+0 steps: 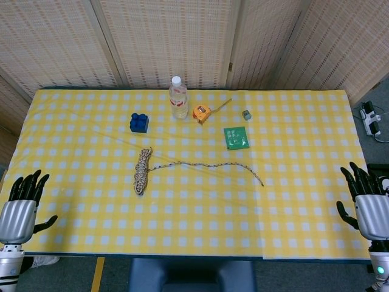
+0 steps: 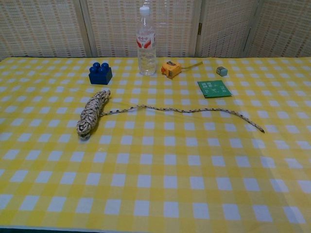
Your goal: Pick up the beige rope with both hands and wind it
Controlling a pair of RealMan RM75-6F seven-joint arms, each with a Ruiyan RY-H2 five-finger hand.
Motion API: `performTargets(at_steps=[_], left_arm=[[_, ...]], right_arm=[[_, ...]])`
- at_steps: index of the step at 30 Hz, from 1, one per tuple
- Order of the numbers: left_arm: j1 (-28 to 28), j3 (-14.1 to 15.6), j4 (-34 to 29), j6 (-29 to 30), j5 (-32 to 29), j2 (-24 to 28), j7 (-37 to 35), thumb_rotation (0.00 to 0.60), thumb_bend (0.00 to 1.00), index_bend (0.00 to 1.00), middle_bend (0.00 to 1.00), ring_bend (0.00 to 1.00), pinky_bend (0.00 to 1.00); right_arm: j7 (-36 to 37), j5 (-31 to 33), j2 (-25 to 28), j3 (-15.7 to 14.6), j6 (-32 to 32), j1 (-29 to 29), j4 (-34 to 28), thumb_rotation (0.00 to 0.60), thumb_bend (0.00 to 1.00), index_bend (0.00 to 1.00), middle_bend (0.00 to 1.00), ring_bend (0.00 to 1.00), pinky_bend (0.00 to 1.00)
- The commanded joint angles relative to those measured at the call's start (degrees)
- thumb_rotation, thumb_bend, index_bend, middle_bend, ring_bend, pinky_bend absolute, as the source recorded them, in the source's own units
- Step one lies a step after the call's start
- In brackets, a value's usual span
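On the yellow checked tablecloth (image 1: 292,201) lies the beige rope (image 1: 142,171), untouched; both robot hands, left robot hand (image 1: 18,213) and right robot hand (image 1: 368,210), spread empty.

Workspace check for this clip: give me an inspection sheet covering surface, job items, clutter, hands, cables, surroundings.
Surface: table under yellow-white checked cloth.
Job's things: beige rope, one end bundled, loose tail trailing toward the robot's right; untouched.
Clutter: water bottle, blue block, orange tape measure, green card, small grey-green cube, all along the far side.
Hands: left hand and right hand open, empty, at the table's near corners.
Cables: a plug and cord on the floor.
Surroundings: woven screen panels behind.
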Motion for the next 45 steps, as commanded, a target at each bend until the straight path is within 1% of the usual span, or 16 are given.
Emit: performTargets(at_steps=[1, 4, 8, 12, 17, 24, 28, 33, 39, 42, 45], left_arm=[[-2.09, -1.28, -1.22, -1.61, 1.01, 0.96, -2.25, 0.600, 0.17, 0.06, 0.04, 0.06, 0.00], [-4.75, -2.43, -2.05, -4.32, 1.67, 2.12, -3.33, 0.600, 0.17, 0.06, 0.04, 0.06, 0.00], [-9.14, -4.15, -3.69, -9.77, 1.42, 3.76, -5.49, 0.600, 0.17, 0.06, 0.04, 0.06, 0.00], [-14.34, -6.13, -3.93, -15.41, 0.91, 3.59, -6.65, 0.600, 0.17, 0.07, 0.05, 0.07, 0.01], [-20.94, -7.87, -2.86, -22.58, -0.69, 0.80, -5.88, 0.600, 0.17, 0.07, 0.05, 0.07, 0.02], [-28.45, -9.87, -0.57, -29.23, -5.49, -5.56, -2.15, 0.600, 0.17, 0.06, 0.05, 0.07, 0.02], [-31.88, -10.15, 1.76, -31.62, -8.26, -10.24, 0.20, 0.600, 0.17, 0.06, 0.05, 0.07, 0.04], [-35.41, -10.37, 6.11, -33.45, -13.52, -16.86, 3.57, 0.600, 0.17, 0.06, 0.05, 0.07, 0.04], [-37.89, -10.20, 11.70, -33.30, -20.28, -23.80, 8.11, 0.600, 0.17, 0.06, 0.05, 0.07, 0.04], [-38.66, -9.56, 14.72, -32.75, -22.41, -26.38, 10.41, 0.600, 0.17, 0.06, 0.05, 0.07, 0.04], [-39.14, -8.72, 18.05, -30.90, -23.77, -28.61, 14.34, 0.600, 0.17, 0.06, 0.05, 0.06, 0.04]], right_arm=[[0.18, -0.12, 0.00, -0.04, -0.04, 0.02, 0.15, 0.600, 0.43, 0.00, 0.00, 0.08, 0.04], [0.37, -0.33, 0.03, -0.13, -0.04, 0.00, 0.30, 0.600, 0.43, 0.00, 0.00, 0.08, 0.04], [0.44, -0.89, 0.02, -0.17, 0.31, 0.00, 0.30, 0.600, 0.43, 0.00, 0.00, 0.08, 0.04], [0.27, -1.37, 0.07, -0.31, 0.66, -0.13, 0.15, 0.600, 0.43, 0.00, 0.00, 0.08, 0.04], [-0.35, -1.32, 0.28, -0.29, 0.69, -0.17, -0.38, 0.600, 0.43, 0.00, 0.00, 0.08, 0.04], [-0.84, -0.56, 0.25, -0.26, 0.25, -0.24, -0.65, 0.600, 0.43, 0.00, 0.00, 0.08, 0.04], [-0.66, -0.05, 0.04, -0.28, -0.26, -0.21, -0.33, 0.600, 0.43, 0.00, 0.00, 0.08, 0.04], [-0.28, 0.44, 0.05, -0.14, -0.60, -0.16, 0.09, 0.600, 0.43, 0.00, 0.00, 0.08, 0.04], [0.57, 0.98, 0.07, -0.13, -1.23, -0.09, 0.77, 0.600, 0.43, 0.00, 0.00, 0.08, 0.04], [0.89, 1.12, 0.03, -0.10, -1.37, -0.08, 1.03, 0.600, 0.43, 0.00, 0.00, 0.08, 0.04], [1.05, 1.12, 0.00, -0.08, -1.36, -0.09, 1.19, 0.600, 0.43, 0.00, 0.00, 0.08, 0.04]])
